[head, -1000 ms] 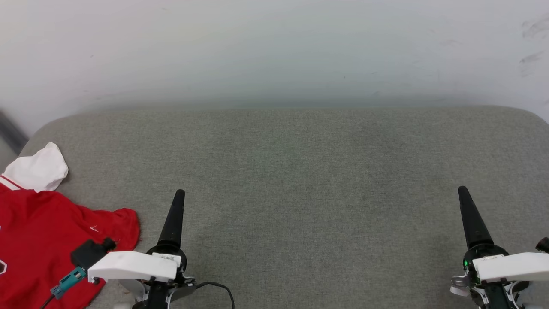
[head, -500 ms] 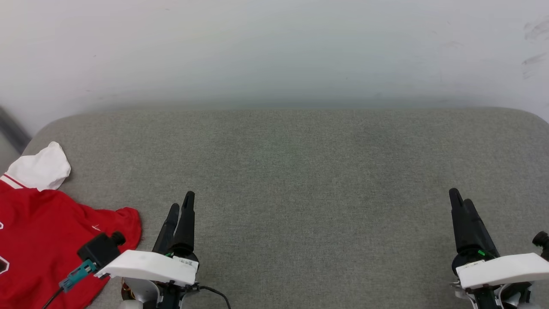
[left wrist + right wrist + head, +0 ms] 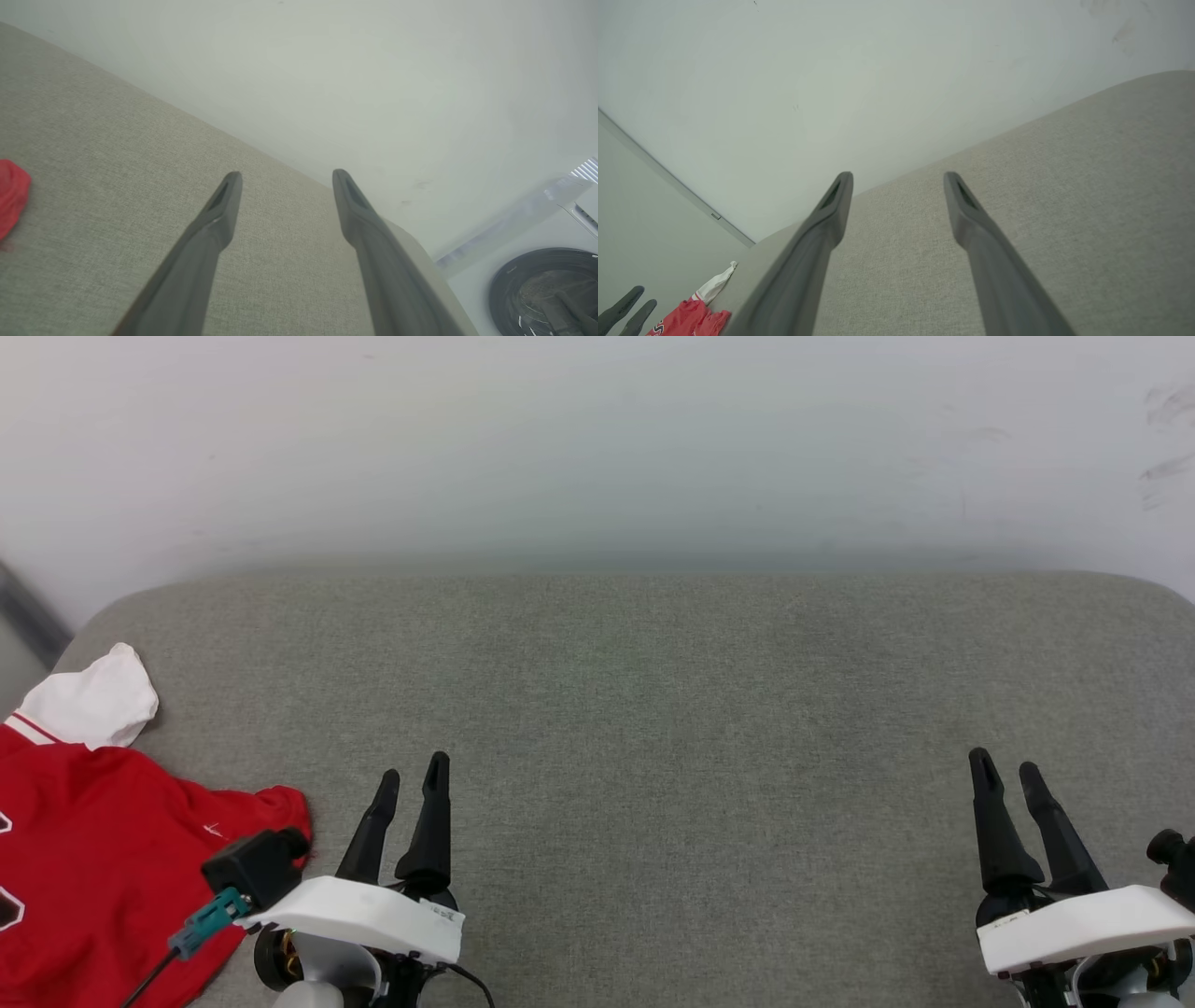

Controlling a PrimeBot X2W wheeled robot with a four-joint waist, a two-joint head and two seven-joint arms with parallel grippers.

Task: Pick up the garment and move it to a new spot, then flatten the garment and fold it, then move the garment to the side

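The garment, a red jersey with a white sleeve, lies crumpled at the left end of the grey cushion and runs off the head view's left edge. A red corner of the garment shows at the left of the left wrist view, and a small part of the garment at the bottom left of the right wrist view. My left gripper hovers just right of the garment, open and empty. My right gripper hovers near the cushion's right end, open, nothing between its fingers.
A pale wall rises right behind the cushion. A grey strip runs down at the far left beyond the cushion's rounded corner. A round dark-rimmed appliance door sits past the cushion's right end in the left wrist view.
Both grippers have rolled about their own axes, so that the two fingers of each now show side by side instead of one behind the other. The garment has not moved.
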